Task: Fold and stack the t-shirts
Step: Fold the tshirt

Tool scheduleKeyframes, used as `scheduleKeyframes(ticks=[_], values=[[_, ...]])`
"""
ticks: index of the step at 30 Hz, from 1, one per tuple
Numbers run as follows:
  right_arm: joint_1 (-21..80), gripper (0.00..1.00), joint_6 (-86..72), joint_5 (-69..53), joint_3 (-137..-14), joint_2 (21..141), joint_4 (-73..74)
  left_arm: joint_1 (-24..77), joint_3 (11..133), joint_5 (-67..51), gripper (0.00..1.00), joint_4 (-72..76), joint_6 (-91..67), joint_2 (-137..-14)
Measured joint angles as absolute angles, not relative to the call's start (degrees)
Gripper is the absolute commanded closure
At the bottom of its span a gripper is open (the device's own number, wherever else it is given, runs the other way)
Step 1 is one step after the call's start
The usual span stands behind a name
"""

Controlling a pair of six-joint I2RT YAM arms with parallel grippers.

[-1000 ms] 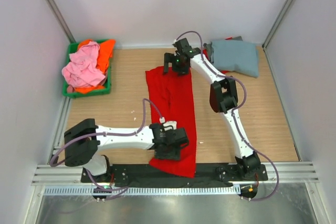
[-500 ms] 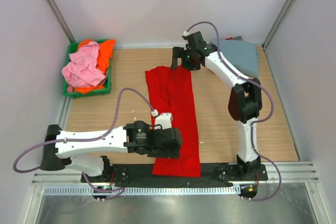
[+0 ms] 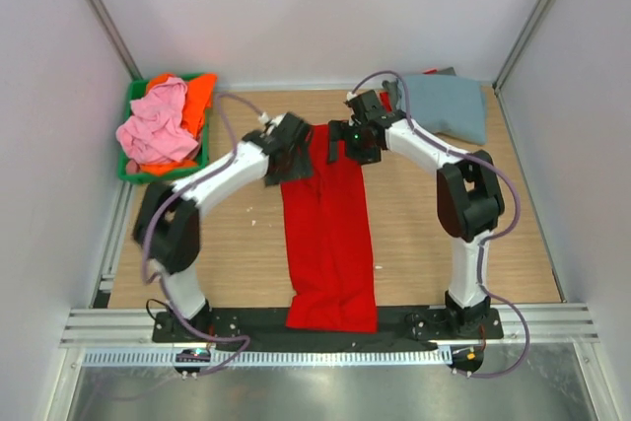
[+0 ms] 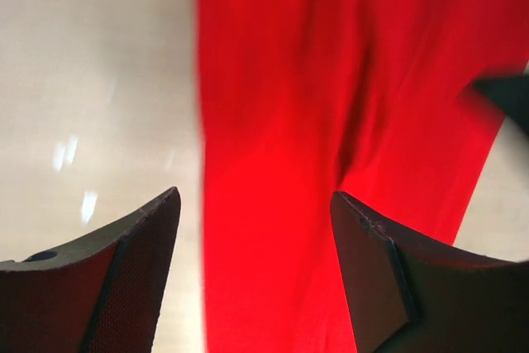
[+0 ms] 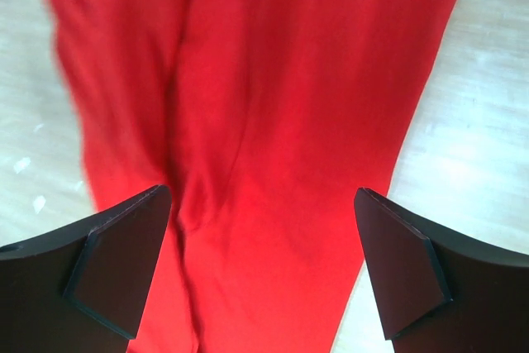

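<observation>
A bright red t-shirt (image 3: pixel 330 234) lies as a long narrow strip down the middle of the table, from the far middle to the near edge. My left gripper (image 3: pixel 289 167) is open above its far left corner; the cloth (image 4: pixel 331 121) fills the view between its fingers. My right gripper (image 3: pixel 353 147) is open above the far right corner, over the red cloth (image 5: pixel 273 105). A folded grey-blue t-shirt (image 3: pixel 444 107) lies at the far right. A pink t-shirt (image 3: pixel 158 127) and an orange t-shirt (image 3: pixel 199 98) are heaped in the bin.
A green plastic bin (image 3: pixel 175 173) stands at the far left by the wall. Bare wooden table (image 3: pixel 227 244) lies on either side of the red strip. Metal rails run along the near edge.
My left arm swung from the near end of the red t-shirt up to its far left corner. My right gripper moved slightly nearer over the far right corner. The shirt lies straighter.
</observation>
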State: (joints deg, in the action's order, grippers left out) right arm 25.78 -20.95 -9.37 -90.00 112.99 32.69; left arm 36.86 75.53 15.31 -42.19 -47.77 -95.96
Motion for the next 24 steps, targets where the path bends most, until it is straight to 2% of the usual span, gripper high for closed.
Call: scheduleKeyframes(ticks=[4,8,15,20,22,24], values=[[25.4,0.00,-20.6,-7.1,-96.4,121.1,33.4,34.0,96.0,14.5,0.28,-40.4,-41.1,-115.6],[24.4,0.00,-20.6,-5.7,-101.3,127.2,34.8,32.1,106.8,13.8,0.29,-40.8,-37.7,-128.1],[21.6,0.00,-21.4,-3.7,-114.3,135.7,36.3,26.5,116.7,9.7,0.30,-42.3,-34.8,-136.9],[20.2,0.00,-21.7,-4.2,-124.5,141.6,37.7,23.0,130.3,7.4,0.30,-43.3,-32.2,-144.7],[19.6,0.00,-21.7,-4.7,-129.5,144.5,38.5,22.2,136.0,6.2,0.28,-43.9,-31.0,-147.9],[19.1,0.00,-21.7,-5.3,-133.3,146.5,39.1,21.6,140.6,4.8,0.23,-44.5,-29.9,-150.2]])
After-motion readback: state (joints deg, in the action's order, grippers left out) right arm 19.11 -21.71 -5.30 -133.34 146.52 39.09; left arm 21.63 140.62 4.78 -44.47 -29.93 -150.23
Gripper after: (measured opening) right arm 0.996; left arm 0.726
